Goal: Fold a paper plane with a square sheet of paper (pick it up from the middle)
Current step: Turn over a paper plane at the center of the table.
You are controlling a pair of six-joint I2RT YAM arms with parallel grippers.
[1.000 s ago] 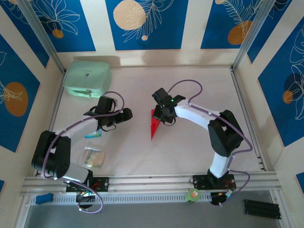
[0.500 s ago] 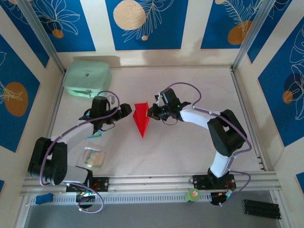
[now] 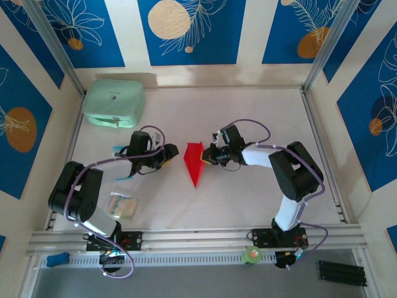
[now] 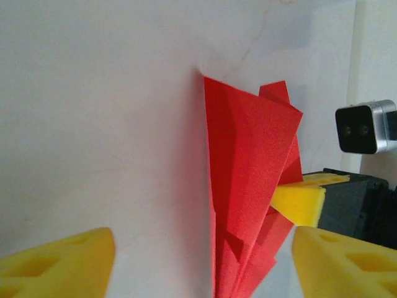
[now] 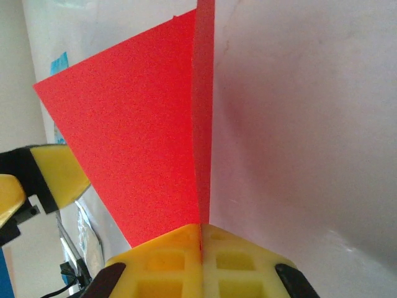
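White table point(image 3: 260, 198), mint-green case point(image 3: 114, 102) at far-left corner; folding looks nearly done.
R gripper point(image 3: 206, 158) is pinched tight on the paper plane point(image 3: 193, 162) at its edge, holding it mid-table. L gripper point(image 3: 173, 153) sits just beside the plane on the opposite side, jaws apart, foam pads point(image 4: 62, 267) flanking the red paper w/o touching, as far as the wrist view shows. Sharp nose, creases & layered flaps are already in, so prob. only a last press/crease and set-down are left.
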